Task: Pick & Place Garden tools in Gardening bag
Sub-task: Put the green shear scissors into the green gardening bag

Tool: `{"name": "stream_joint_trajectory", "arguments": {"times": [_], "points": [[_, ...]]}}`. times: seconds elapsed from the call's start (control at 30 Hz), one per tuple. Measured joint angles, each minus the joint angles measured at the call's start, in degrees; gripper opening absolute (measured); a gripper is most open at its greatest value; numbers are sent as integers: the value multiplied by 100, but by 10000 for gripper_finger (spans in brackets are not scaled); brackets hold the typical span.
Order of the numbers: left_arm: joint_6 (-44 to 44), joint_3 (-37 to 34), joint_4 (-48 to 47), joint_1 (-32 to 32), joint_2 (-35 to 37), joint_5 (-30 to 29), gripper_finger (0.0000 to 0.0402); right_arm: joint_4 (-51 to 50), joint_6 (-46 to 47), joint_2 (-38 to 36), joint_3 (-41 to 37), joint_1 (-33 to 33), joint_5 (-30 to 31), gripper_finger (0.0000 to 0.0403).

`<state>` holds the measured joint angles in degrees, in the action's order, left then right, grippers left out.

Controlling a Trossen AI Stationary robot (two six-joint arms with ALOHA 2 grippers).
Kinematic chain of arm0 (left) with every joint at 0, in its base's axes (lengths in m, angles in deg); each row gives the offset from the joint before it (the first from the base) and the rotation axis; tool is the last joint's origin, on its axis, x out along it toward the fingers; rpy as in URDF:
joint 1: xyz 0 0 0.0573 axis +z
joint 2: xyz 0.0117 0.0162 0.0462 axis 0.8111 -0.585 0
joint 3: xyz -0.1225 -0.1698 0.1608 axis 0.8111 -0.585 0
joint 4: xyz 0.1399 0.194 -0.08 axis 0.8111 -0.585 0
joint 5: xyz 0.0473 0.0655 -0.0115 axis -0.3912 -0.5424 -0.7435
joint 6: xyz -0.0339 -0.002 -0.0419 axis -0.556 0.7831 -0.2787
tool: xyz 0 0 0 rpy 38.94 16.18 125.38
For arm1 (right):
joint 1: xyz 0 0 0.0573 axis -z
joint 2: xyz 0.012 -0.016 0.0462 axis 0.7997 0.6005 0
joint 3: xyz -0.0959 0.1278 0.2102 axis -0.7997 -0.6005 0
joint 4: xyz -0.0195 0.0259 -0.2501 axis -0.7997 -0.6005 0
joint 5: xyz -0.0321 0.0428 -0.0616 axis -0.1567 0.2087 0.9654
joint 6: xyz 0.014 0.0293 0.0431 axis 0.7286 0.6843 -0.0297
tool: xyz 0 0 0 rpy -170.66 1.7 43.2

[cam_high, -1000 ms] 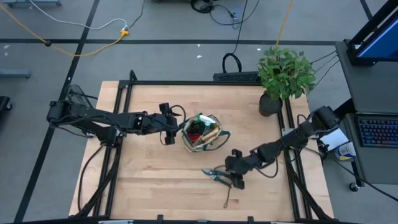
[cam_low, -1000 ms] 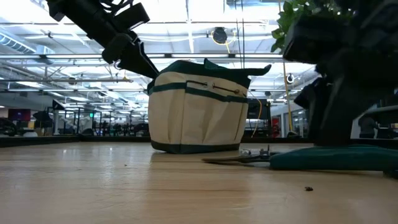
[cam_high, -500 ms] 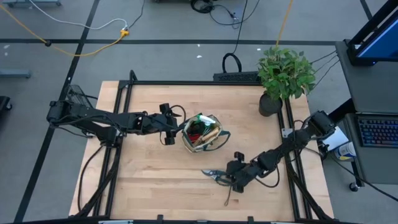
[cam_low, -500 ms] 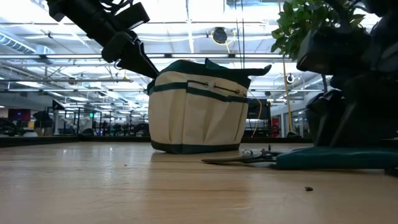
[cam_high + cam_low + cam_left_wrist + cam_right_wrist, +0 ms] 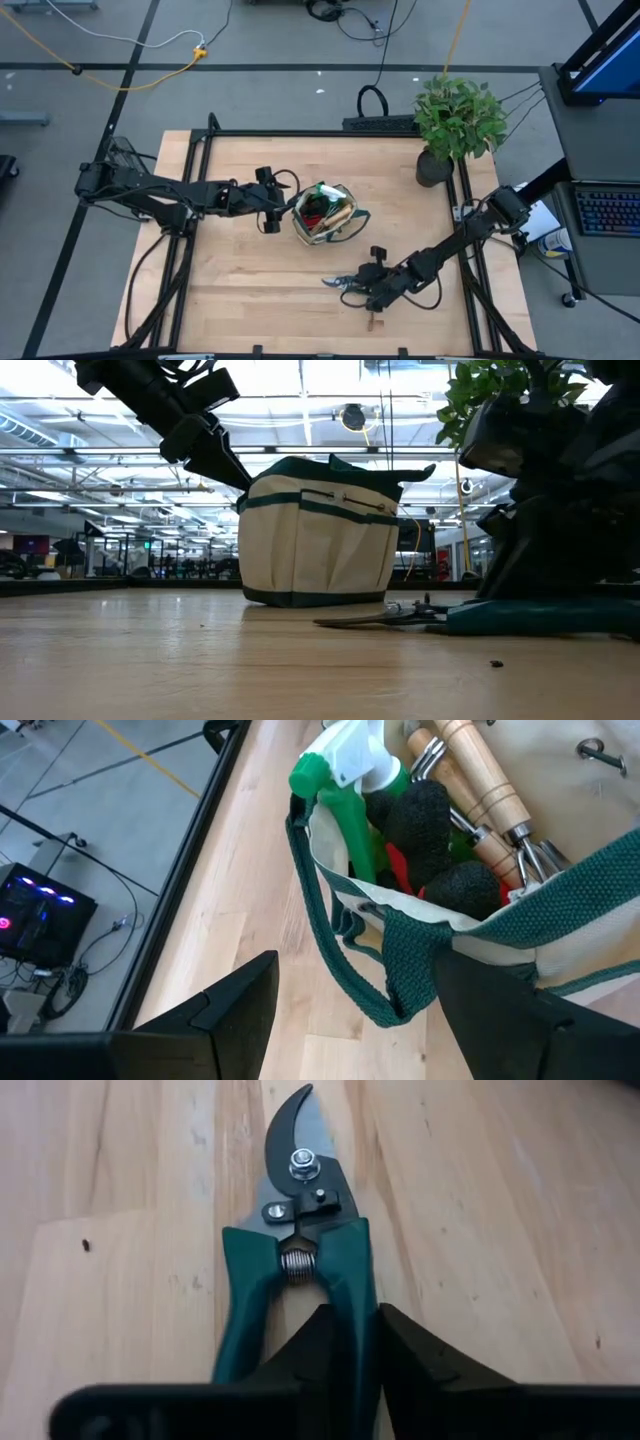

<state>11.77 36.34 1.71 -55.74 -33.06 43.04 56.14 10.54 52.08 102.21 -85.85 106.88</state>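
Pruning shears (image 5: 300, 1290) flat on the worktop (image 5: 250, 300), near the front edge, a little way from the gardening bag (image 5: 322, 212). Right tool (image 5: 372, 292) clamped on just one green handle, with the other handle left free. Could tip or slip out when lifted, because of that thin one-sided grip. Could also snag the bag's rim going in. Long way pointing across the worktop, blade toward the left side, handles toward the right arm. Left tool (image 5: 272, 205) wide apart, just beside the bag, loop handle hanging between its fingers, holding nothing.
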Motion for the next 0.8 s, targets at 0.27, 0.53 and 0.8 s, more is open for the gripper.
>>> {"name": "stream_joint_trajectory", "arguments": {"times": [0.27,0.53,0.8], "points": [[2,0,0,1,0,0,269,47,-42,-336,-86,23,40,43],[4,0,-1,0,-2,-3,269,-156,-925,-1608,-126,212,658,43],[39,0,7,0,-2,-2,269,-222,-3018,-2883,-112,720,677,45]]}}
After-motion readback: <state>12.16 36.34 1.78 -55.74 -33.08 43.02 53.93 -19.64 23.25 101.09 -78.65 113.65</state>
